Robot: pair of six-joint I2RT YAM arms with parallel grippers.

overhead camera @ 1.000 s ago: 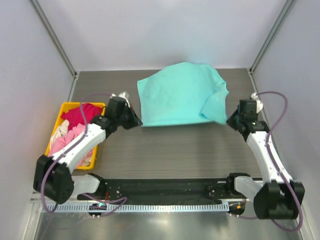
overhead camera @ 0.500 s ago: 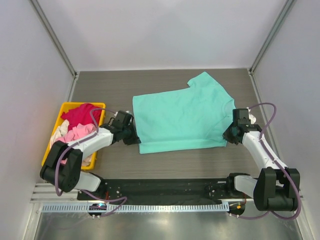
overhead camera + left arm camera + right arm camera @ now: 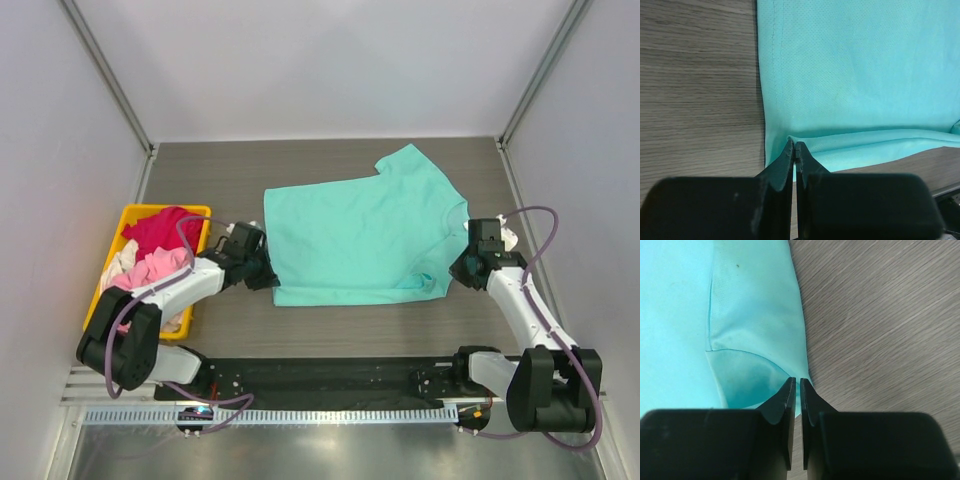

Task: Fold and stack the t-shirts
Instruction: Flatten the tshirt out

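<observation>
The teal t-shirt lies spread flat on the dark wood table, one sleeve toward the back, its near right corner slightly rumpled. My left gripper sits low at the shirt's near left corner, shut on a pinched fold of the hem. My right gripper sits low at the near right corner, jaws almost closed on the shirt's edge. The teal cloth covers part of the left wrist view and the right wrist view. The magenta-red t-shirt, light pink t-shirt and whitish t-shirt lie bunched in the bin.
The yellow plastic bin stands at the left edge of the table, beside my left arm. Grey walls close in the back and both sides. A black base plate runs along the near edge between the arm bases.
One second ago both grippers held the teal t-shirt lifted; it has come down and now lies flat. Both grippers have dropped to table level, and the near right corner has rumpled slightly.
</observation>
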